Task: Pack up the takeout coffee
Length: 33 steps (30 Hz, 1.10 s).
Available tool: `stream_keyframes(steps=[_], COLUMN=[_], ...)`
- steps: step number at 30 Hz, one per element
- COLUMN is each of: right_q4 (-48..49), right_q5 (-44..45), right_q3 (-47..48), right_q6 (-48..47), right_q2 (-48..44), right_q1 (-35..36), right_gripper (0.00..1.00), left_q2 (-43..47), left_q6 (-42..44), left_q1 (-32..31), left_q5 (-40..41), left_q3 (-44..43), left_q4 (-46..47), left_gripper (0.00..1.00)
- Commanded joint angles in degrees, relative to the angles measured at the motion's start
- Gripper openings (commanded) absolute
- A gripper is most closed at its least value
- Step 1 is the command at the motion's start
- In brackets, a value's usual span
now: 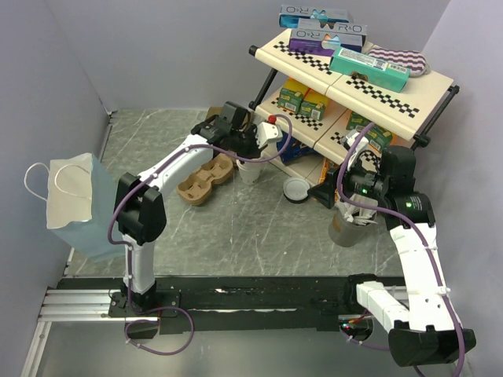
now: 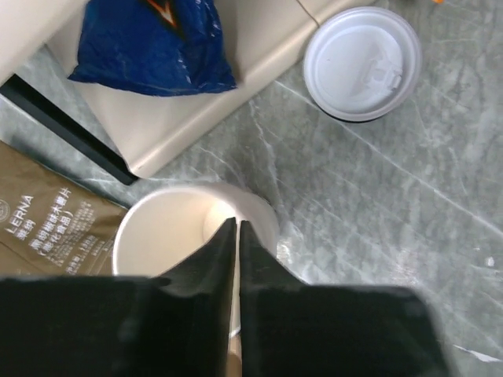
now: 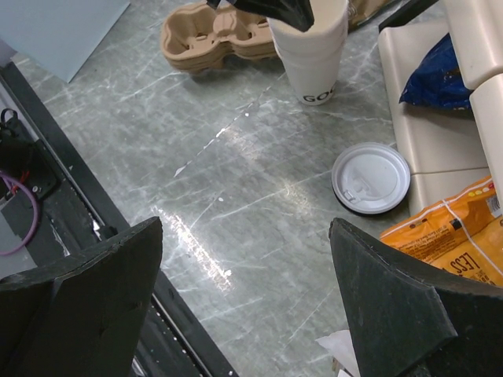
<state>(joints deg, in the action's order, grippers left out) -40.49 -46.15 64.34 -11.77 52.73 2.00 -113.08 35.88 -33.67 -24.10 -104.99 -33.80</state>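
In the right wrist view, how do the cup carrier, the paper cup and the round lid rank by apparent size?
1. pulp cup carrier: largest, though cropped at the top edge.
2 and 3. paper cup and white lid: about alike, so not ranked.

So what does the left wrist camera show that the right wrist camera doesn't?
Only the left wrist view looks down into the white cup and shows the white lettering on the brown pouch. Only the right wrist view shows the pulp cup carrier, an orange packet and the open right gripper. Both show the cup with the left gripper shut just above it, the loose round lid and a blue bag.
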Motion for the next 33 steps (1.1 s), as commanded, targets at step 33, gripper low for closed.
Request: stream_keyframes(steps=[33], right_q4=[8.67], right_q5=[5.11], right_q3=[-3.08], right_q6=[6.58], right_q2=[-2.28], right_q1=[0.20], right_gripper=[0.91], left_q2=[-1.70], left_q6=[-9.95], left_q1=[-0.52], left_q5=[1.33], left_q3=[-2.85], left_q4=[-6.10], left_gripper=[0.15])
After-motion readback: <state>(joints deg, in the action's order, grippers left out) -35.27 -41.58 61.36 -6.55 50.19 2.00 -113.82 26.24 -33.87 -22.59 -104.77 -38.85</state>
